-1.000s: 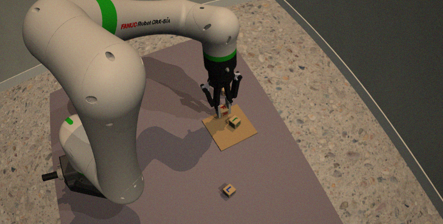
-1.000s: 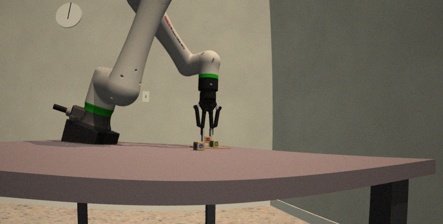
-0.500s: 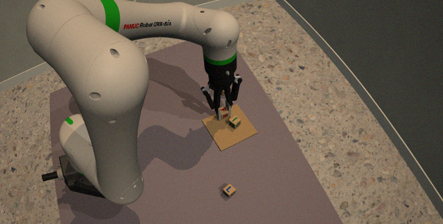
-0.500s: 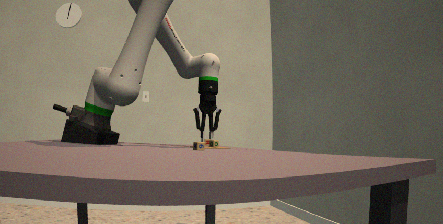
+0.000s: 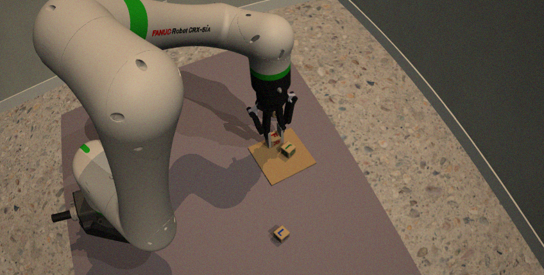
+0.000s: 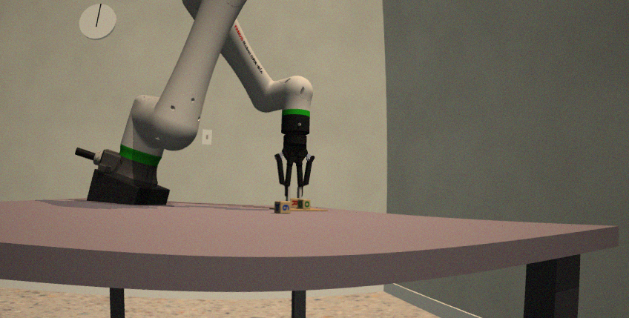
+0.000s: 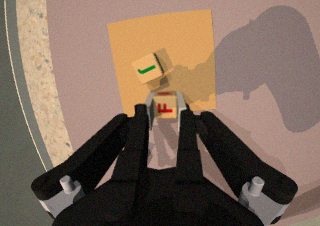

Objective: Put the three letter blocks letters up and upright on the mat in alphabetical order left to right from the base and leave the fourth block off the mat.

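top view, left to right: the white arm (image 5: 114, 93) fills the left half of the frame, rising from its dark base (image 5: 81, 215) at lower left and bending over to centre. below its green wrist band the gripper (image 5: 274, 134) points straight down, jaws closed to a narrow gap and clamped on the f block (image 5: 274, 138). this block is a pale wooden cube with a red f on top and a red letter on its side; it sits at the upper left part of the tan mat (image 5: 282, 156), near that edge, low on the mat or touching it. just right of it, close beside but turned at a slight angle, the j block (image 5: 288, 149) lies flat on the mat with a green stroke on top. the square mat lies diamond-wise at frame centre on the mauve table (image 5: 343, 203). well apart, at lower centre, the l block (image 5: 281, 233) rests off the mat, its blue l on top, edges skewed to the frame.
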Controlling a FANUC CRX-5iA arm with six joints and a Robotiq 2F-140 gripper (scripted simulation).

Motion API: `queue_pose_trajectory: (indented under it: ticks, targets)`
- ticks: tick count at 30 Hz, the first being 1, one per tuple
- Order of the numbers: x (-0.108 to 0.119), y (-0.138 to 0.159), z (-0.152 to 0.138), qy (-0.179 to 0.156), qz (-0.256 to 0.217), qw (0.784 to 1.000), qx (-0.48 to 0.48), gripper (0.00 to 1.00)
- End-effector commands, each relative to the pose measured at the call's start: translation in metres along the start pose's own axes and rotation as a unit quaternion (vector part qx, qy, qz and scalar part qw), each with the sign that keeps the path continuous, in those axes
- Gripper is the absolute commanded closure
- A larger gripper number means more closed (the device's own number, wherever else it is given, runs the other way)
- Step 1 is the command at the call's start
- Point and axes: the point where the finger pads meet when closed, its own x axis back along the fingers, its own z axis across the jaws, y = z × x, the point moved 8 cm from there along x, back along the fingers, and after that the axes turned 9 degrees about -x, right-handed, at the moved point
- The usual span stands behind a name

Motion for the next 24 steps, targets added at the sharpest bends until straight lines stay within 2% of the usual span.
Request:
queue_pose_trajectory:
  ticks: [1,24]
  targets:
    - [-0.0002,0.0001,-0.0001,0.0,0.0,1.0,0.0,0.84]
    - [-0.0022,0.0001,-0.0001,0.0,0.0,1.0,0.0,0.84]
